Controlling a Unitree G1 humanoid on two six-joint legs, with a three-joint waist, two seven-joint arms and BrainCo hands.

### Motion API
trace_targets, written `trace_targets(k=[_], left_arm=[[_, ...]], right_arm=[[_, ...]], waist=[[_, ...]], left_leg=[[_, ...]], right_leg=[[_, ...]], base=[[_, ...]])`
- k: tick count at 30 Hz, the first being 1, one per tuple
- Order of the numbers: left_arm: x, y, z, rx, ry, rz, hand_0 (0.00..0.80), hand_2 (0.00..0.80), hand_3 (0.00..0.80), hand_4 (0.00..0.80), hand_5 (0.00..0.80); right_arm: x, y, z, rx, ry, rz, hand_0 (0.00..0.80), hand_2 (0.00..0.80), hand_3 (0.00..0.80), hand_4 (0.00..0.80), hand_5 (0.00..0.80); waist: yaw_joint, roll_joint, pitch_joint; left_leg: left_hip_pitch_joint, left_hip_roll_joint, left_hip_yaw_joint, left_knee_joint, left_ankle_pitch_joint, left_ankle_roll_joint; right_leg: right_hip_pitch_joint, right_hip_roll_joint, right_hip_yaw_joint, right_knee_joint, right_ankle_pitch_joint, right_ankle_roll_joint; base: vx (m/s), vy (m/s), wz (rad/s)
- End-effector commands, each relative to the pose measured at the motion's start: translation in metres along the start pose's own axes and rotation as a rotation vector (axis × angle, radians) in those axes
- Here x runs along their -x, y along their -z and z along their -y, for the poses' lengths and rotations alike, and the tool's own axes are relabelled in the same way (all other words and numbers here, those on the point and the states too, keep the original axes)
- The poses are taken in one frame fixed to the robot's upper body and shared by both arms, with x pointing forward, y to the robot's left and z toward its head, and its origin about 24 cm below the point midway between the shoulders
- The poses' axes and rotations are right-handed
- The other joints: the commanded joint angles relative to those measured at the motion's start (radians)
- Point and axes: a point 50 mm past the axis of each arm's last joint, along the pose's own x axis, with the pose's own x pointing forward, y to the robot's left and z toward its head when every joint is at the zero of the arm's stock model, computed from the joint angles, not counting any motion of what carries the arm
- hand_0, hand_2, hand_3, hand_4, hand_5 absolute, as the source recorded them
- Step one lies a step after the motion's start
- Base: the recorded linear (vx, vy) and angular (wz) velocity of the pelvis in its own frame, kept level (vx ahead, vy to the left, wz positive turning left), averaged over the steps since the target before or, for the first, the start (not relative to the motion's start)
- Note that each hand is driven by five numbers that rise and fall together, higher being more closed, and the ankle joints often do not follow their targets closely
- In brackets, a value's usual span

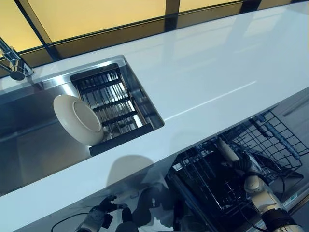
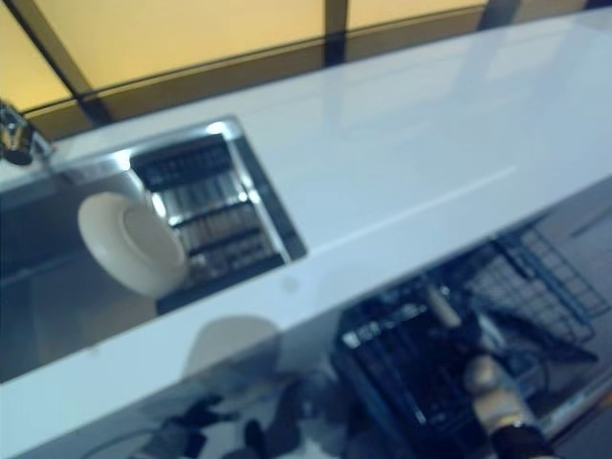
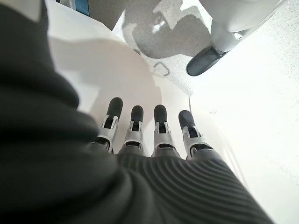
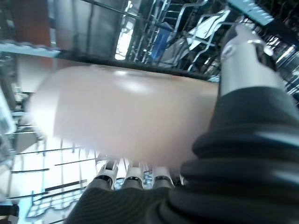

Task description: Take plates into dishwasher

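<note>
- Left eye view: one white worktop (image 1: 207, 72) runs across the scene, with one steel sink (image 1: 29, 140) set into it at the left. One cream plate (image 1: 77, 119) leans on its edge against one dark ribbed drain rack (image 1: 108, 104) inside the sink. One tap (image 1: 12, 60) shows at the far left edge. Below the worktop's front edge, one dishwasher rack (image 1: 241, 164) of dark wire is pulled out. The right hand (image 1: 241, 164) reaches into this rack; a pale object at its fingers is too small to make out here. The left hand (image 1: 99, 215) hangs low beneath the worktop, well apart from the rack.
- Right eye view: it gives the same scene, with the plate (image 2: 129, 241) again propped in the sink.
- Left wrist view: the left hand (image 3: 149, 135) shows its fingers straight in a row, holding nothing, above a pale floor (image 3: 252, 93).
- Right wrist view: a second cream plate (image 4: 126, 116) has been let go by the open right hand (image 4: 243, 51), thumb over one face and fingers (image 4: 133, 172) under the other, among the rack's wires (image 4: 154, 28).
</note>
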Motion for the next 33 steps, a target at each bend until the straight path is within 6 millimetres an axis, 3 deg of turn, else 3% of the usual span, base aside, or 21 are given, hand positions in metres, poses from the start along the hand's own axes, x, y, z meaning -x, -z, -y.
trace_targets(k=[1,9,15,22,24,29,33], left_arm=[[-0.002,-0.007,-0.014,-0.008,-0.051,0.031,0.000,0.000,0.000,0.000,0.000],[0.000,0.000,-0.014,0.021,-0.058,0.018,0.000,0.000,0.000,0.000,0.000],[0.001,0.004,-0.013,0.043,-0.062,0.008,0.000,0.000,0.000,0.000,0.000],[0.003,0.015,-0.009,0.083,-0.064,-0.017,0.000,0.000,0.000,0.000,0.000],[0.004,0.018,-0.008,0.089,-0.066,-0.026,0.000,0.000,0.000,0.000,0.000],[0.003,0.019,-0.005,0.079,-0.060,-0.039,0.000,0.000,0.000,0.000,0.000],[0.003,0.023,-0.002,0.057,-0.050,-0.052,0.000,0.000,0.000,0.000,0.000]], right_arm=[[-0.002,-0.023,0.025,-0.055,0.100,0.113,0.000,0.000,0.000,0.000,0.000],[0.009,-0.020,0.040,-0.093,0.178,0.154,0.000,0.000,0.000,0.000,0.000],[0.017,-0.029,0.060,-0.184,0.222,0.236,0.000,0.000,0.000,0.000,0.000],[0.043,-0.056,0.112,-0.584,0.339,0.532,0.000,0.000,0.000,0.000,0.000],[0.057,-0.073,0.136,-0.707,0.403,0.703,0.000,0.000,0.000,0.000,0.000],[0.080,-0.107,0.165,-0.799,0.431,0.992,0.000,0.000,0.000,0.000,0.000],[0.082,-0.128,0.170,-0.794,0.393,1.079,0.000,0.000,0.000,0.000,0.000]], waist=[[-0.032,-0.035,-0.020],[-0.058,-0.041,-0.024],[-0.075,-0.048,-0.029],[-0.101,-0.062,-0.038],[-0.104,-0.066,-0.045],[-0.096,-0.065,-0.072],[-0.076,-0.065,-0.096]], left_leg=[[-0.055,-0.049,0.099,-0.004,0.030,0.058],[-0.047,-0.044,0.124,-0.004,0.027,0.060],[-0.036,-0.040,0.142,-0.004,0.021,0.062],[-0.012,-0.042,0.166,0.002,-0.001,0.073],[-0.003,-0.047,0.168,0.001,-0.011,0.079],[0.010,-0.063,0.169,-0.004,-0.030,0.090],[0.015,-0.078,0.165,-0.004,-0.044,0.100]], right_leg=[[0.019,0.048,0.060,0.042,-0.102,0.005],[0.019,0.049,0.070,0.044,-0.103,0.008],[0.021,0.049,0.077,0.049,-0.107,0.010],[0.026,0.040,0.083,0.065,-0.118,0.016],[0.026,0.034,0.084,0.068,-0.119,0.021],[0.020,0.021,0.083,0.068,-0.114,0.031],[0.021,0.008,0.078,0.068,-0.109,0.038]], base=[[0.000,0.000,0.00],[0.007,0.012,-0.04],[0.015,0.032,-0.06],[0.035,0.066,-0.07],[0.037,0.080,-0.04],[0.058,0.106,-0.07],[0.064,0.091,-0.05]])
